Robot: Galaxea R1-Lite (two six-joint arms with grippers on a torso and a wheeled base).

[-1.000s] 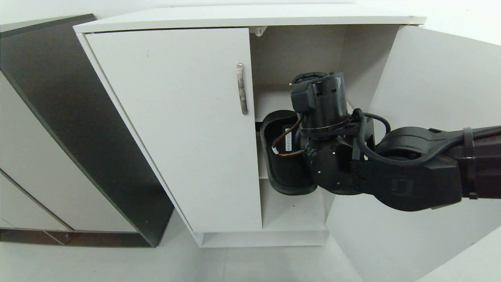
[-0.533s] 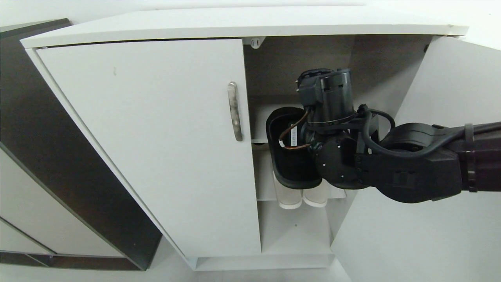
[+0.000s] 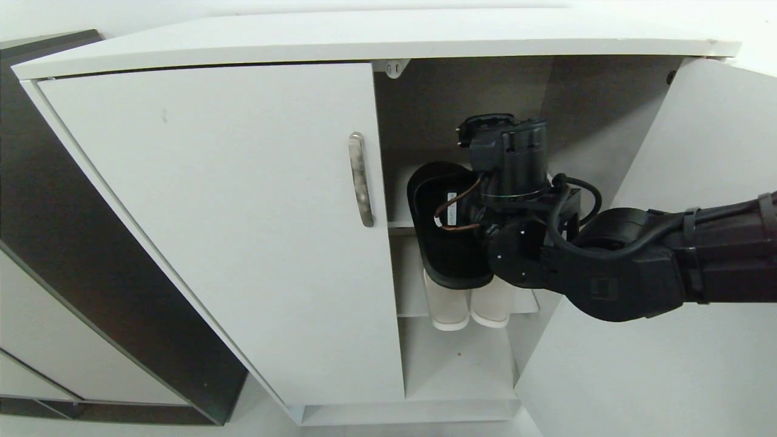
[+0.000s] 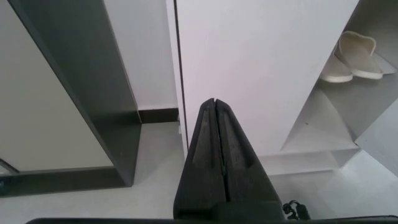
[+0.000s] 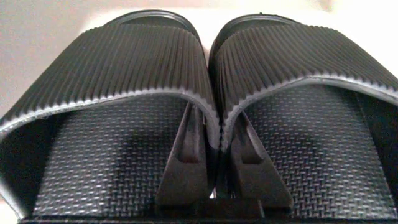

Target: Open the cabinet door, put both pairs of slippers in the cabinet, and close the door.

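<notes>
Left pincer: low, outside the cabinet, facing the shut left door. Its jaws are pressed together with nothing between them.

Right pincer: clamped on the black slippers, pinching the two inner edges together so the pair hangs as one bundle (ribbed straps side by side, textured footbeds towards the wrist camera).

In the head view the black slippers sit in the open right half of the cabinet. They are held roughly level, across the front edge of the upper shelf, and not yet resting on anything.

Just below and behind them, the white slippers lie side by side on the lower shelf, with their ends at its front edge. The right door is swung wide.

Step in hand, as I judge it: stowing the second pair, the first being in already.

Next move calls for:
- carrying the bundle deeper and keeping it level over a free shelf, clear of the white pair;
- parting the jaws only once the soles are supported;
- backing the arm out past the shelf edge before the door is swung shut.
</notes>
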